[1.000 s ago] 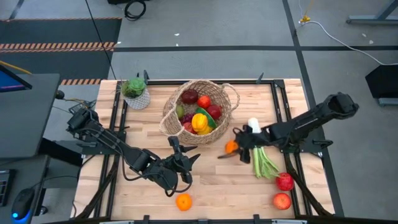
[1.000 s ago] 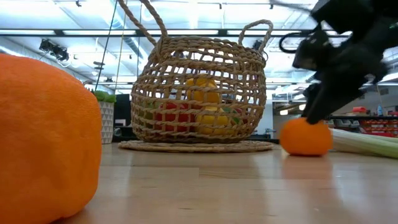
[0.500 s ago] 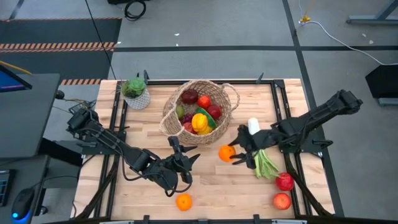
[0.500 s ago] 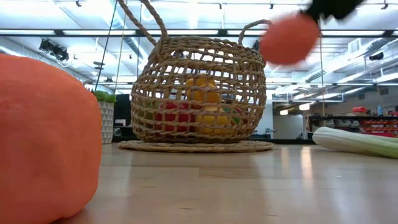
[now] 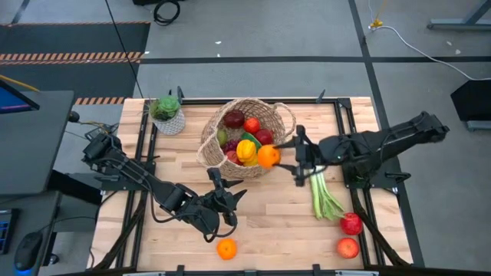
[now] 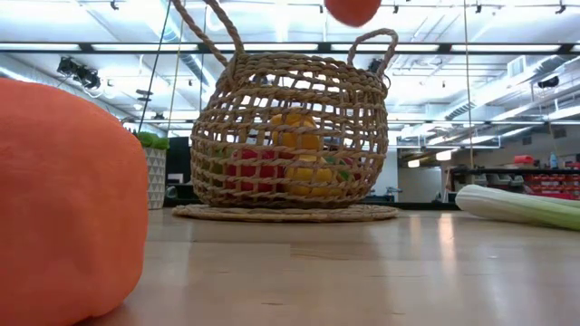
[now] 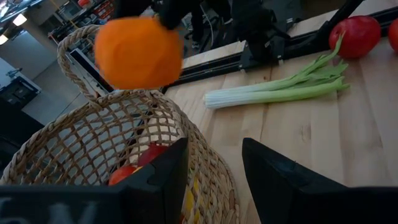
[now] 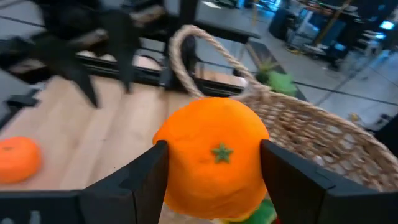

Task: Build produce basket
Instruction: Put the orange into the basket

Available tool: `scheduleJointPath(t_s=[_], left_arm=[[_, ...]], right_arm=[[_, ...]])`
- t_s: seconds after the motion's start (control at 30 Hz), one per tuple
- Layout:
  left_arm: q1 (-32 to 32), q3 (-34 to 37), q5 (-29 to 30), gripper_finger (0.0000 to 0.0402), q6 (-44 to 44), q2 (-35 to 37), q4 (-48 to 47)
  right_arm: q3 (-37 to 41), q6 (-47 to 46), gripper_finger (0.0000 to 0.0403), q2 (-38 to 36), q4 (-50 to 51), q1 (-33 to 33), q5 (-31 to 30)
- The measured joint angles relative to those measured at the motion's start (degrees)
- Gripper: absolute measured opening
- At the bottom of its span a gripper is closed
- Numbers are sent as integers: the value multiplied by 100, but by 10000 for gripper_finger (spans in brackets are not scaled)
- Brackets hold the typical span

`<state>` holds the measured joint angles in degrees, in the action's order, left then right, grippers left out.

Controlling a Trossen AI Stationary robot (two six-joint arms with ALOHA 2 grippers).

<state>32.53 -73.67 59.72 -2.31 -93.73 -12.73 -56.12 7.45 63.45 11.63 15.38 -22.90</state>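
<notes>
- The right claw [image 5: 275, 156], just right of centre in the high view, is clamped on an orange [image 5: 268, 156], both fingers pressed against its sides (plain in the right wrist view)
- The orange hangs over the right-hand rim of the wicker basket [image 5: 211, 146], which sits upper centre on the desk [image 5: 268, 222] and already holds apples, a lemon and other produce
- The left claw [image 5: 227, 201] waits lower centre, fingers spread and empty
- Risk: released this near the rim, the orange may strike the weave or the heaped fruit and roll out; the claw could also snag the loop handle [image 5: 288, 116]
- A second orange [image 5: 226, 248], a leek [image 5: 321, 192] and two red apples [image 5: 350, 234] remain outside the basket
</notes>
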Motion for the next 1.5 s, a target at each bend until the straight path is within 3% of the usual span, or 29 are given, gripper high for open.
scheduleJointPath(t_s=[0.37, 0.57, 0.7, 1.1, 1.5], left_arm=[[0, 0, 0, 160, -7, 0, 0], [0, 0, 0, 160, -11, 0, 2], [0, 0, 0, 160, -42, 0, 4], [0, 0, 0, 160, -156, 0, 7], [0, 0, 0, 160, -152, 0, -4]], right_arm=[[2, 170, 243, 781, -728, -694, 38], [2, -123, 250, 1129, -555, -933, -561], [0, -322, 267, 1251, -461, -990, -590], [-4, -601, 328, 1284, -395, -978, -450], [-4, -882, 331, 912, -313, -156, -380]])
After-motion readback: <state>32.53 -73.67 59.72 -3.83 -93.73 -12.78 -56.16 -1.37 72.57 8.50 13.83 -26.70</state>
